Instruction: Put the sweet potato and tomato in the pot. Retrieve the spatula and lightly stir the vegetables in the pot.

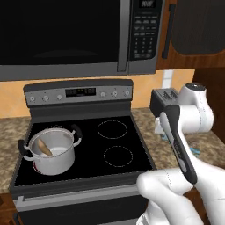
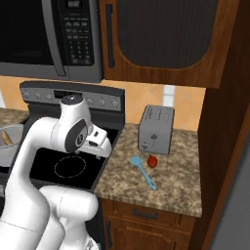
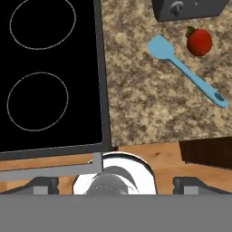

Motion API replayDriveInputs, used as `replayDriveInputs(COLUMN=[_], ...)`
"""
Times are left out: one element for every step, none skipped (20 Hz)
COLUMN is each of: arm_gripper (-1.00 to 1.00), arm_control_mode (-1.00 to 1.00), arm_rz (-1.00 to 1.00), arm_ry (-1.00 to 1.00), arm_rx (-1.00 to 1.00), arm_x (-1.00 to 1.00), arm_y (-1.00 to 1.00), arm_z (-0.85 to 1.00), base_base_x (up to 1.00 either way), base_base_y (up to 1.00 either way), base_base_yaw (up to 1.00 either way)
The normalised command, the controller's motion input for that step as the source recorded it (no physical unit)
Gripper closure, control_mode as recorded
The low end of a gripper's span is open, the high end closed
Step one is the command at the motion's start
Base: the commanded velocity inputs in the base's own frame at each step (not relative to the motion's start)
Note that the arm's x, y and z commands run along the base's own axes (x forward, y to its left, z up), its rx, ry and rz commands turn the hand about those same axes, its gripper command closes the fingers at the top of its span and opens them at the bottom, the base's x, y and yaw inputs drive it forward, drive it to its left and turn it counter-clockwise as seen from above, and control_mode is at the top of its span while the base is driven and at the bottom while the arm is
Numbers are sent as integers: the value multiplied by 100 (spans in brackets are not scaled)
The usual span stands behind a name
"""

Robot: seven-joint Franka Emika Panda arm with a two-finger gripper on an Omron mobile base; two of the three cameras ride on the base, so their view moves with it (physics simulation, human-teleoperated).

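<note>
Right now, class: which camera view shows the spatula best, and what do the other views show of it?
The hand view: the whole spatula lies flat on the counter beside the tomato, seen from above. The right base view also shows it whole but smaller, before the toaster. In the left base view the arm covers that spot.

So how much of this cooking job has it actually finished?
One part looks done: the sweet potato lies inside the pot on the stove. Right now the tool is open and holds nothing, high above the counter's edge. Left to do: the tomato sits on the counter by the toaster, and the spatula lies beside it, so no stirring yet.
</note>
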Motion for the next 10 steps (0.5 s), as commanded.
replayDriveInputs(arm_gripper=[-100, -100, -100, -100, -100, -100, -100, -100, -100, -100], arm_control_mode=[-100, -100, -100, -100, -100, -100, -100, -100, -100, -100], arm_rz=[1, 1, 2, 2, 2, 2, 1, 0, 1, 3], arm_ry=[12, 11, 11, 13, 13, 14, 13, 10, 7, 2], arm_rx=[0, 0, 0, 0, 0, 0, 0, 0, 0, 0], arm_x=[38, 34, 27, 24, 22, 25, 34, 41, 45, 47], arm_y=[-89, -94, -94, -91, -89, -84, -68, -57, -49, -54], arm_z=[-12, -14, -17, -26, -30, -31, -28, -24, -20, -13], base_base_x=[0, 0, 0, 0, 0, 0, 0, 0, 0, 0], base_base_y=[0, 0, 0, 0, 0, 0, 0, 0, 0, 0], base_base_yaw=[0, 0, 0, 0, 0, 0, 0, 0, 0, 0])
